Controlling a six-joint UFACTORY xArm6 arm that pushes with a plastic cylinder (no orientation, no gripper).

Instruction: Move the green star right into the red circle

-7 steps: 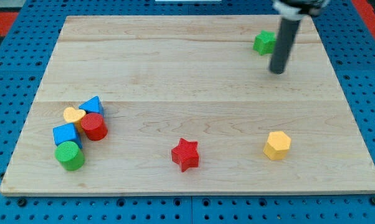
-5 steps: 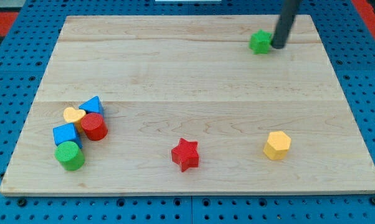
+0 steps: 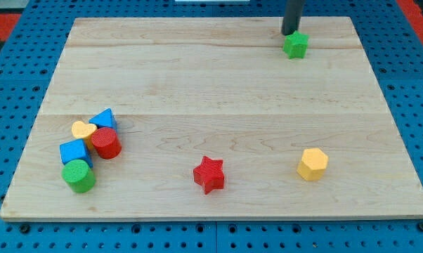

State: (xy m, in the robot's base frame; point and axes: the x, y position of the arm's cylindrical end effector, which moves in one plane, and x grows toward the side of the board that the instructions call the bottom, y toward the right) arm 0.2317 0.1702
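We count eight blocks on the tabletop (image 3: 211, 84): two stars, namely the green star (image 3: 295, 45) and a red star (image 3: 209, 173), and two round cylinders, the red circle (image 3: 106, 143) and a green circle (image 3: 79, 176). There are two blue blocks, a blue triangle (image 3: 105, 119) and a blue cube (image 3: 74, 151), and two yellow ones, a yellow heart (image 3: 82, 130) and a yellow hexagon (image 3: 313, 164). One dark rod ends in my tip (image 3: 290, 32), which makes one tool.
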